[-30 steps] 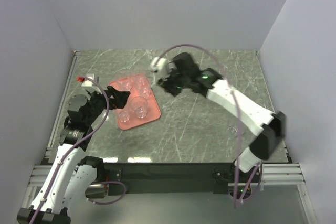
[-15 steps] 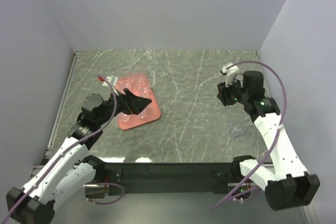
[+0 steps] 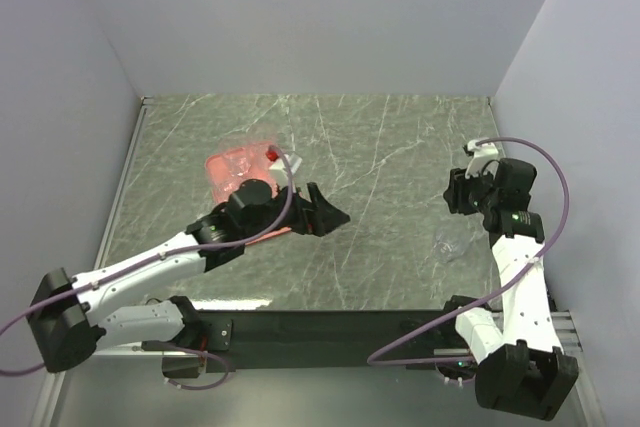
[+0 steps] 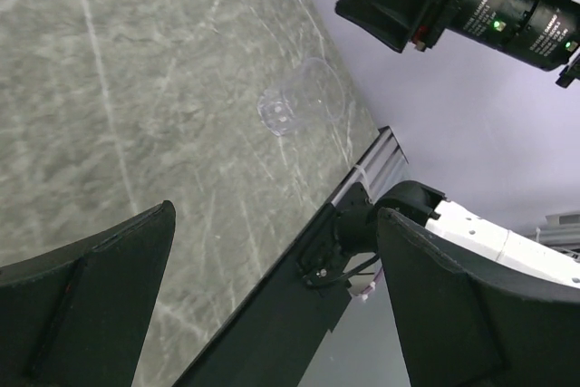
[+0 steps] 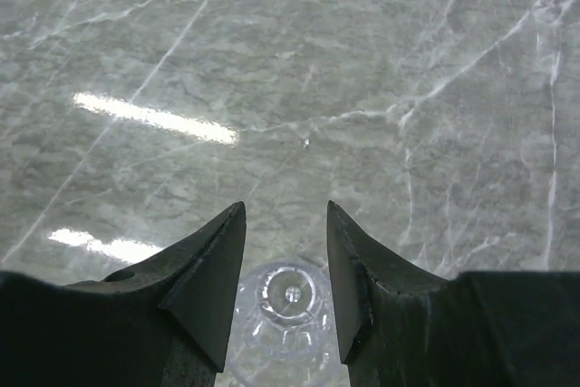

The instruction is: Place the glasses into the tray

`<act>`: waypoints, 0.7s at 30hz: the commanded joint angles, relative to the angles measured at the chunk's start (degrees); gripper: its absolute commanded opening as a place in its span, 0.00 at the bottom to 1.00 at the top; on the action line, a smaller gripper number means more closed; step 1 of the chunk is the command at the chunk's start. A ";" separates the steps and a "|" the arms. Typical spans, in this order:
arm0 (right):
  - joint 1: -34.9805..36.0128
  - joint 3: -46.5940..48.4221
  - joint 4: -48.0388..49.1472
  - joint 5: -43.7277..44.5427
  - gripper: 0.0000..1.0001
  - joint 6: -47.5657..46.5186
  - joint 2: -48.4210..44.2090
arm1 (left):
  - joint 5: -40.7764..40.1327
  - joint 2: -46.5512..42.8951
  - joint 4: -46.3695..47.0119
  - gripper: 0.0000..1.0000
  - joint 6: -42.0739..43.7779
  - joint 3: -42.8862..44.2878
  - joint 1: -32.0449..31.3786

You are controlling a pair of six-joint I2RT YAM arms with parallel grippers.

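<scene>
The salmon-pink tray (image 3: 228, 163) lies at the left of the table, its near part hidden by my left arm; a few clear glasses (image 3: 243, 161) show faintly in it. One clear glass (image 3: 449, 245) sits alone at the right, also in the left wrist view (image 4: 295, 104). My left gripper (image 3: 328, 214) is open and empty over the table's middle, right of the tray, its jaws wide apart (image 4: 272, 215). My right gripper (image 3: 458, 193) is open above the lone glass. In the right wrist view that glass (image 5: 287, 313) shows its base just behind the open fingertips (image 5: 285, 210), not gripped.
The marble table ends at a black front rail (image 4: 272, 314). Grey walls close in the left, back and right sides. The right arm's purple cable (image 3: 545, 182) loops close to the right wall.
My left arm has swung from over the tray to the right, toward the table's middle. My right arm has pulled back from the tray to the right side, over the lone glass.
</scene>
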 commanded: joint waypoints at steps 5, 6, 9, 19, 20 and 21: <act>-4.46 -0.10 -3.24 -3.47 0.48 -6.02 2.30 | -5.22 9.13 7.06 0.99 -1.75 4.68 -6.67; -5.51 0.16 -3.68 -3.73 0.48 -6.64 2.91 | -5.48 9.93 7.15 0.99 -1.75 5.20 -7.19; -7.10 0.78 -5.61 -4.88 0.50 -8.75 5.81 | -6.54 12.83 6.98 0.99 -2.10 6.95 -9.13; -11.76 2.27 -10.54 -8.40 0.52 -13.85 11.97 | -7.51 17.32 3.38 0.99 -0.08 11.10 -12.64; -11.85 2.19 -10.54 -8.05 0.52 -14.03 12.41 | -7.42 17.14 2.94 0.99 0.01 11.10 -12.82; -11.94 2.10 -10.54 -7.61 0.52 -14.20 12.67 | -9.16 17.06 2.50 0.99 0.10 11.01 -13.35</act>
